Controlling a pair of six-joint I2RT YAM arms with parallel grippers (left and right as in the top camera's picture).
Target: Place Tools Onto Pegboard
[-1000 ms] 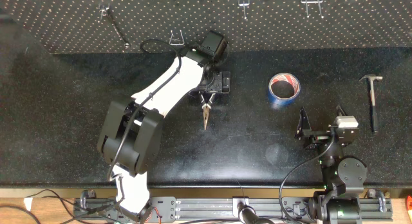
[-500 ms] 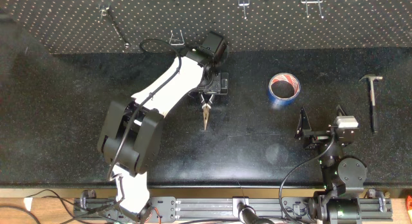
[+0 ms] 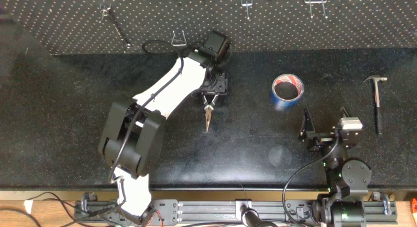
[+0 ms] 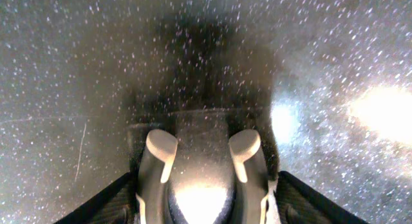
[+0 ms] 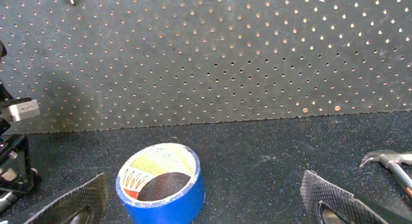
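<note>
As my left arm (image 3: pixel 169 87) arched down, my left gripper (image 3: pixel 210 95) stood spread astride the pliers (image 3: pixel 208 116) at their handles; my right gripper (image 3: pixel 305 126) sat spread too.

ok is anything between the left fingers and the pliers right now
Nothing visible. The left gripper is right over the pliers. Its wrist view shows the two handles lying on the table between its open fingers, with no other thing in between.

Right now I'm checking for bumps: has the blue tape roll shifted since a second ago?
No. The blue tape roll keeps its gap to the hammer and pegboard.
</note>
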